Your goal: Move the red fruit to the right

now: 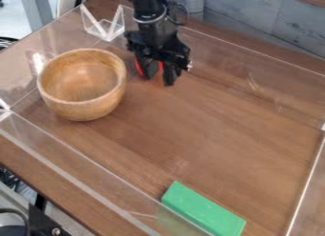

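Observation:
The red fruit is a small glossy red piece resting on the wooden table, just right of the wooden bowl. My gripper hangs slightly right of it, the left black finger in front of the fruit, so red shows on both sides of that finger. The jaws stand open, and whether a finger touches the fruit I cannot tell. The gripper body hides the top of the fruit.
A round wooden bowl stands to the left of the gripper. A flat green block lies at the near right corner. Clear plastic walls fence the table, and a clear bracket sits at the back left.

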Available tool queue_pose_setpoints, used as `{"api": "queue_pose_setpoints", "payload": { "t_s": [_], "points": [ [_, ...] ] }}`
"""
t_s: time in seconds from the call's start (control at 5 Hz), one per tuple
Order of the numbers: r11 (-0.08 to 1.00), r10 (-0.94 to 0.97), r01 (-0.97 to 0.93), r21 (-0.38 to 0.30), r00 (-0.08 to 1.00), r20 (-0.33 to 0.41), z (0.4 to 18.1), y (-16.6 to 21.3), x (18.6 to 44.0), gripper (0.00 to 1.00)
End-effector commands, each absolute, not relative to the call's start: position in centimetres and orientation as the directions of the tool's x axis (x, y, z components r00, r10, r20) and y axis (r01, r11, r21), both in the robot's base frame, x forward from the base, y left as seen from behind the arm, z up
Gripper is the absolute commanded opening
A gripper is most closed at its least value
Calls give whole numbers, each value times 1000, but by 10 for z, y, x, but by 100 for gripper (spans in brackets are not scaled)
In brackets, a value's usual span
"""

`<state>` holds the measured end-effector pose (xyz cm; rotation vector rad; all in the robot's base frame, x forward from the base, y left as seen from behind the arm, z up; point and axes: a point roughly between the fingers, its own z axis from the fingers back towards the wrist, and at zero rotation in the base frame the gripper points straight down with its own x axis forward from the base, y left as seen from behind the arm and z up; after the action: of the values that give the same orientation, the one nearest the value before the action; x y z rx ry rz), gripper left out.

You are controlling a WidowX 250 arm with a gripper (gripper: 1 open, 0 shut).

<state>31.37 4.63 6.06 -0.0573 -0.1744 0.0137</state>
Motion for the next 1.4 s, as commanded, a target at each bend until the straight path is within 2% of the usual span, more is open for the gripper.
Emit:
{"api": "queue_pose_setpoints", "payload": {
  "t_s": [0.0,0.2,0.6,0.8,1.0,1.2],
  "points": [
    [998,43,-31,-58,973,227,79,52,327,0],
    [997,59,-48,-55,971,231,80,60,337,100],
    [989,144,-137,-49,968,205,69,52,334,100],
    [985,172,-166,-43,966,194,60,55,342,100],
    [986,163,-157,-49,967,197,59,33,348,100],
    [970,244,-239,-48,946,216,60,44,342,100]
  ]
}}
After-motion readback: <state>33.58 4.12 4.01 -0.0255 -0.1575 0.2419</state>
